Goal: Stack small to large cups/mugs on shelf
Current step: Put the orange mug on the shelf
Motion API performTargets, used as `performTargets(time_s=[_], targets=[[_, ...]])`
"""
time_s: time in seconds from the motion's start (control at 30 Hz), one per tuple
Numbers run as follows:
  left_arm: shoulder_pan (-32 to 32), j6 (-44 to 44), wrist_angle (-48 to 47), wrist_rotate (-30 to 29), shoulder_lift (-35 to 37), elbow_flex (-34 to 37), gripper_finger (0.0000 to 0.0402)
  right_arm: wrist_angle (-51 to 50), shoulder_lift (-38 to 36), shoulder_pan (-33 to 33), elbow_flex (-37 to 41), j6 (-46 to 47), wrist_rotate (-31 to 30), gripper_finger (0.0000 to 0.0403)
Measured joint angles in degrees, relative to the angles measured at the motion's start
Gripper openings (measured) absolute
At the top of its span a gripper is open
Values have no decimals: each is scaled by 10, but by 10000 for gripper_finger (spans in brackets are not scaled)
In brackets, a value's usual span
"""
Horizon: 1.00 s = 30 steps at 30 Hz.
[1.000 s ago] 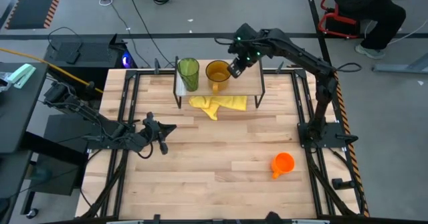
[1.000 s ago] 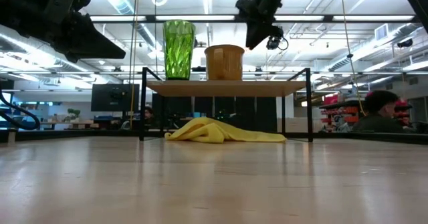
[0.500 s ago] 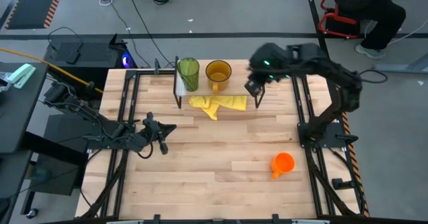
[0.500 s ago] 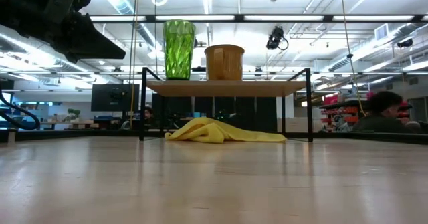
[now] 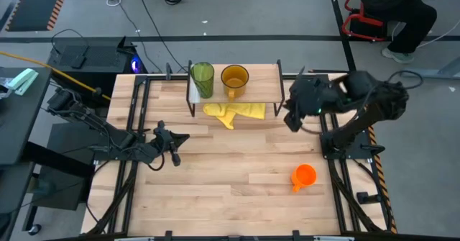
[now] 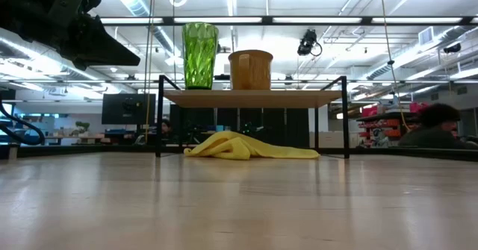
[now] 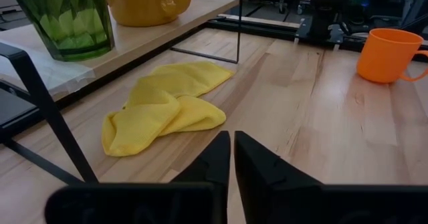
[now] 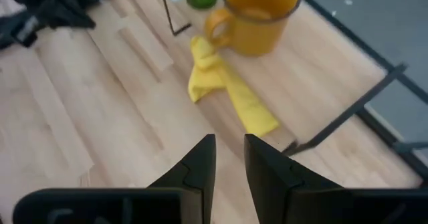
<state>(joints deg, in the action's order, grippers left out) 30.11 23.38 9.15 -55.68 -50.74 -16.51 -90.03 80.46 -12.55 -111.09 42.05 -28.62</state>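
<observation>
Cloth (image 5: pixel 235 112) beneath shelf (image 5: pixel 263 87)

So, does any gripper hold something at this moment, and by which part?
Nothing is held. The right gripper is empty beside the shelf, and the left gripper is shut on nothing near the table's left edge.

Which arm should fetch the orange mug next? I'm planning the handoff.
Right. Its end effector hovers empty beside the shelf, on the same side of the table as the orange mug. The left end effector waits across the table.
</observation>
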Motion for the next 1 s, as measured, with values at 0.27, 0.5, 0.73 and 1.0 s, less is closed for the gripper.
performTargets(time_s=[0.27, 0.5, 0.73, 1.0], targets=[[0, 16, 0, 0, 0, 0, 33, 0, -10, -31, 103, 72, -1, 86], [0, 19, 0, 0, 0, 0, 24, 0, -65, -42, 215, 152, 11, 86], [0, 22, 0, 28, 0, 0, 30, 2, -130, -94, 327, 272, 52, 86], [0, 28, 0, 58, 0, 0, 35, 20, -145, -162, 406, 379, 130, 86]])
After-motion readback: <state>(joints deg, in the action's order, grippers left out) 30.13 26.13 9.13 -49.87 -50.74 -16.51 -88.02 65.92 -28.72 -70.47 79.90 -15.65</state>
